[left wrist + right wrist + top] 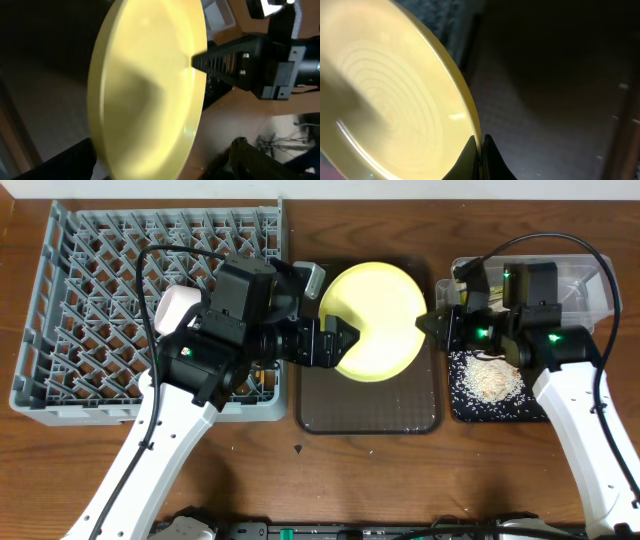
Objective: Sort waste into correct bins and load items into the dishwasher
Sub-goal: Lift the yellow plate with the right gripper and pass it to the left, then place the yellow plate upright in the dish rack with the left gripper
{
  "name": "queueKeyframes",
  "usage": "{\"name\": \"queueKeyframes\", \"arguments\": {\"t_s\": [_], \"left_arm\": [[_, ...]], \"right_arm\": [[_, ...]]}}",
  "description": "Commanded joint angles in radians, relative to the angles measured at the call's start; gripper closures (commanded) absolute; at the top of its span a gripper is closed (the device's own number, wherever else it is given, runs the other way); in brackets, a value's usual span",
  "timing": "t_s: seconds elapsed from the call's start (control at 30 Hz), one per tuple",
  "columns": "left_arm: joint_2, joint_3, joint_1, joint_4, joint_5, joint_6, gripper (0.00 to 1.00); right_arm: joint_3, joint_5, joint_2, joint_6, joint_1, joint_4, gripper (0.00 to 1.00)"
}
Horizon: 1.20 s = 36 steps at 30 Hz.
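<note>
**Fingers.** The right gripper [428, 323] was clamped on the right-hand rim of the round yellow plate [380, 310]. In the right wrist view, its two black fingers [469, 157] stood almost together, with only the thin plate edge between them. The left wrist view showed one of these fingers [220, 55] meeting the rim from the far side.

The left gripper [350, 342] sat at the plate's lower left edge. Its fingers [260, 160] were spread wide, one on each side of the rim. A gap was visible between the plate and the right-hand finger. Contact on the other side could not be confirmed.

**Plate position.** The round yellow plate was tilted steeply and raised above the dark brown rectangular serving tray [370, 405], between the two arms.

**Surroundings.** The large grey plastic dish rack [90, 300] stood on the bench [400, 480] to the left, with a small white cup [177, 305] over its pegs. The shallow black rectangular tray [465, 408] lay to the right and held loose white rice-like grains [490, 380].

**Obstructions.** The right arm covered most of the clear plastic rectangular tub [585, 280]. The left arm hid the middle of the rack's near edge. In both wrist views the plate filled much of the frame and was cut off by the frame edges, and the background was dark and indistinct.
</note>
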Motion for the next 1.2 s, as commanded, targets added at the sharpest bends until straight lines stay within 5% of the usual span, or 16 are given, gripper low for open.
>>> {"name": "queueKeyframes", "arguments": {"t_s": [0.0, 0.13, 0.2, 0.23, 0.3, 0.33, 0.47, 0.57, 0.67, 0.77, 0.97, 1.07, 1.17], "left_arm": [[0.005, -0.003, 0.001, -0.024, 0.048, -0.009, 0.15], [0.005, -0.003, 0.001, -0.047, 0.048, -0.008, 0.21], [0.005, -0.003, 0.001, -0.043, 0.048, -0.009, 0.60], [0.005, -0.003, 0.001, -0.041, 0.048, -0.009, 0.69], [0.005, -0.003, 0.001, -0.039, 0.047, -0.009, 0.81], [0.005, -0.003, 0.002, -0.039, 0.035, -0.009, 0.92], [-0.031, 0.000, 0.025, -0.082, -0.177, -0.009, 0.92], [-0.104, 0.015, 0.067, -0.189, -0.598, 0.040, 0.92], [-0.171, 0.015, 0.077, -0.212, -1.151, 0.248, 0.92], [-0.165, 0.015, 0.087, -0.202, -1.390, 0.563, 0.93], [-0.071, 0.015, 0.267, -0.071, -1.376, 0.669, 0.92], [0.021, 0.015, 0.391, -0.041, -1.186, 0.665, 0.92], [0.099, 0.015, 0.465, 0.023, -1.164, 0.666, 0.92]], "right_arm": [[0.004, -0.261, -0.018, -0.170, -0.001, -0.003, 0.99], [0.004, -0.284, -0.019, -0.188, -0.006, -0.007, 0.99], [0.004, -0.330, -0.019, -0.208, -0.002, -0.006, 0.99], [0.004, -0.329, -0.019, -0.208, 0.002, -0.006, 0.92], [0.004, -0.298, -0.019, -0.202, 0.005, -0.007, 0.45], [0.004, -0.276, -0.019, -0.193, 0.005, -0.008, 0.41], [0.004, -0.110, -0.020, -0.127, -0.016, -0.050, 0.32], [0.004, -0.069, -0.020, -0.129, -0.024, -0.088, 0.32], [0.004, -0.068, -0.019, -0.128, -0.021, -0.093, 0.31], [0.004, -0.039, -0.019, -0.113, -0.021, -0.086, 0.29], [0.004, -0.027, -0.019, -0.098, -0.021, -0.087, 0.28], [0.004, -0.024, -0.019, -0.098, -0.021, -0.087, 0.28], [0.004, -0.024, -0.019, -0.098, -0.021, -0.089, 0.28]]}}
